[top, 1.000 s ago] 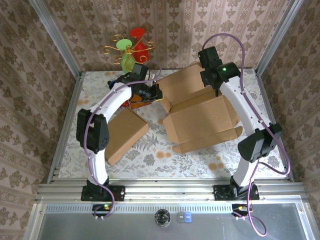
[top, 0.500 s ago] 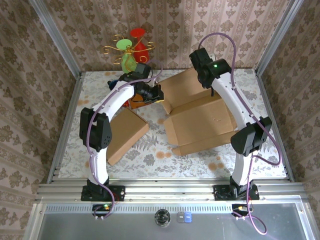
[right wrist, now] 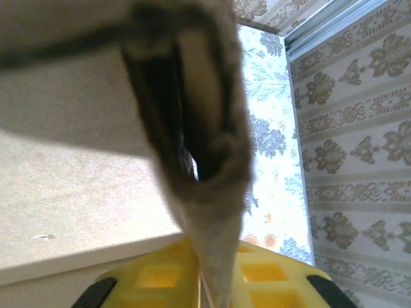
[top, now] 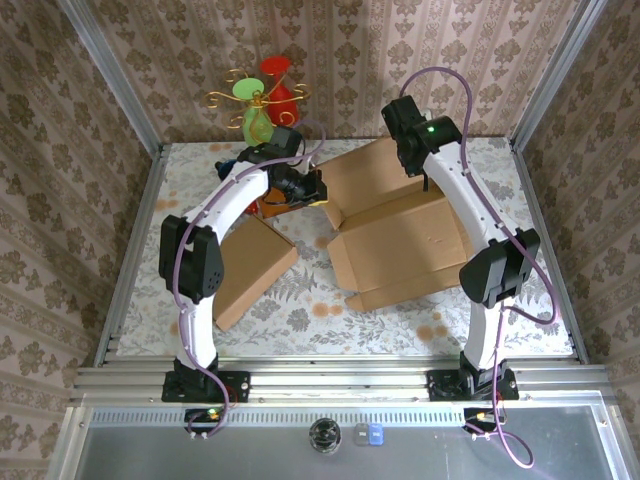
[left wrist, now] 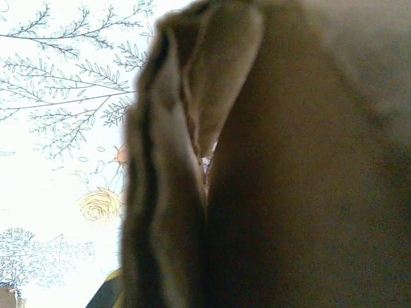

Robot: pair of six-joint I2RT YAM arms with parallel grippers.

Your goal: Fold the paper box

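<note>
From above, the right gripper (top: 424, 178) has swung back and toward the left arm over the last second, then settled at the far edge of the box (top: 400, 235). The box lies open on the tabletop (top: 300, 305), its main panel spreading from under that gripper toward the arm bases. The left gripper (top: 308, 188) has hardly moved. It sits against the box's side flap, with the rest of the box stretching away toward the right gripper. A spare cardboard sheet (top: 245, 270) lies behind it, nearer its own base.

In the left wrist view, a doubled cardboard edge (left wrist: 167, 192) stands right in front of the camera. The gripper is pressed together on this flap, so the left side is anchored.

In the right wrist view, a layered cardboard edge (right wrist: 205, 160) runs straight down into the yellow gripper body (right wrist: 154, 279), and the gripper seems to be pinching it. Its grip looks freshly adjusted.

With both edges held, the flaps look ready to be raised, though only the far panel is raised so far, so the fold is at an early stage.
</note>
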